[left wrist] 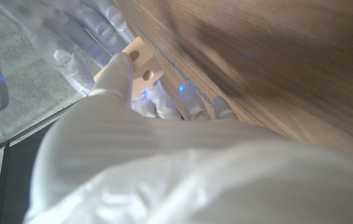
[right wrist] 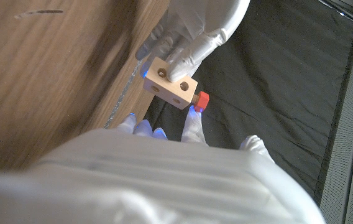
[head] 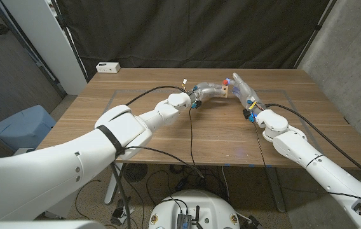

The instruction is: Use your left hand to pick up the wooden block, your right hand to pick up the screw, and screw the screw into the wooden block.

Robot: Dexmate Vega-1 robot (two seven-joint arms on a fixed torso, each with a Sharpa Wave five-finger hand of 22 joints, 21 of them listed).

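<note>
Wooden block (right wrist: 171, 83) — pale, rectangular, with round holes in its faces; held above the table (head: 168, 137) toward its far edge, somewhat right of the middle, between the two hands. In the left wrist view the block (left wrist: 138, 63) shows two holes on one face.

Screw (right wrist: 201, 100) — red head, seated against one end face of the block and projecting from it; its shank cannot be made out.

Left hand (right wrist: 189, 34) — gloved in white, fingers closed on the block from the left side, one fingertip pressed onto its upper face. In the head view the hand (head: 207, 93) reaches rightward over the far part of the table.

Right hand (head: 244, 92) — fingers raised and spread next to the block, with fingertips (right wrist: 193, 118) just beside the red screw head; they do not pinch the screw. In the left wrist view its translucent-looking fingers (left wrist: 80, 37) stand fanned behind the block.

Table — brown wood grain, dark cables trailing from both wrists across it.

White box (head: 108, 67) — small, at the table's far left corner, well apart from the hands.
</note>
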